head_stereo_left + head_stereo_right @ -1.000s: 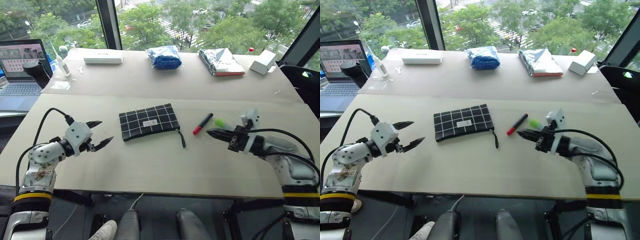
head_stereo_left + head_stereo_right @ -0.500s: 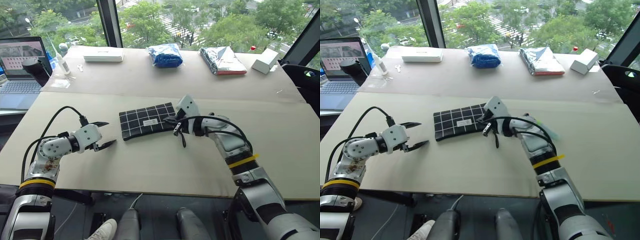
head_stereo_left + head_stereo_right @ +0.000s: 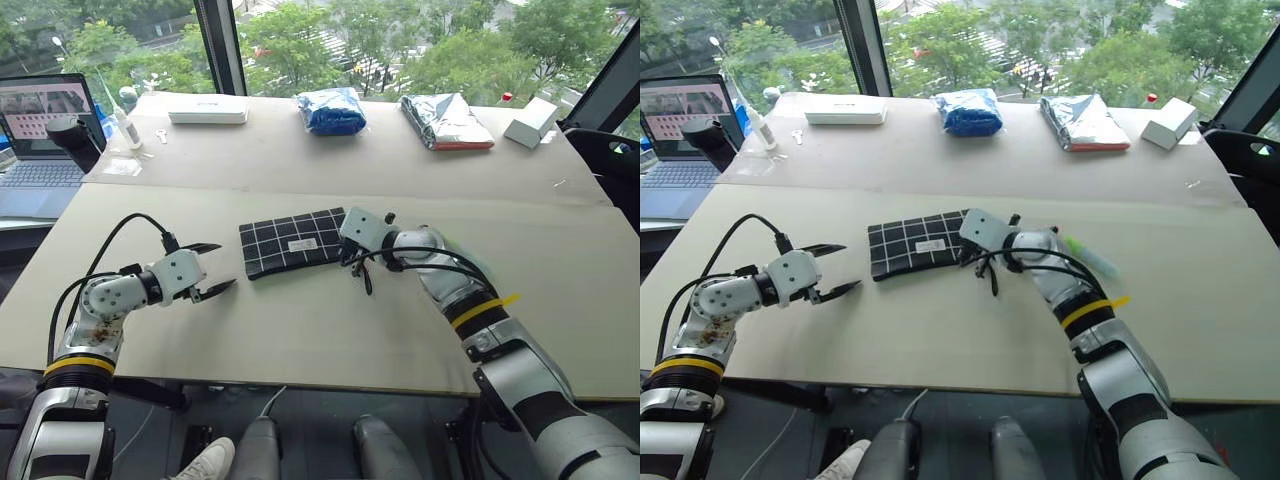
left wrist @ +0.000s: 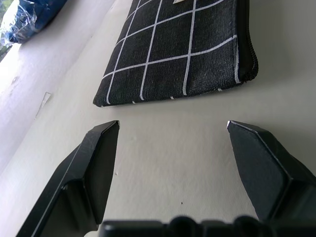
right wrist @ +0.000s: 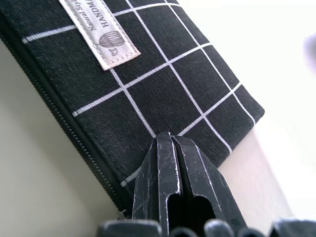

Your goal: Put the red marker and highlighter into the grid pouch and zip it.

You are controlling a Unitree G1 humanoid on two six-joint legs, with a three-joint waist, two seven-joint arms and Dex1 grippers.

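The grid pouch (image 3: pixel 296 242) lies mid-counter (image 3: pixel 300 340). The left claw (image 3: pixel 212 270) sits at its nine o'clock, the right claw (image 3: pixel 346 248) at its three o'clock edge.

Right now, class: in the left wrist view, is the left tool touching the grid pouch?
No: the left tool stands open, bare table between it and the grid pouch.

Table (image 3: pixel 300 340): pale, two boards meeting at a seam across the middle.
Laptop (image 3: pixel 40 130): open, at the far left edge, screen lit.
White box (image 3: pixel 207 110): long and flat, far left part of the back board.
Blue bag (image 3: pixel 330 110): crinkled, back centre.
Silver packet (image 3: pixel 445 121): foil with a red edge, right of the blue bag.
Small box (image 3: pixel 527 123): white, far right, tilted.
Bottle (image 3: pixel 127 130): slim, white, upright near the laptop.
Window (image 3: pixel 300 45): green trees outside.
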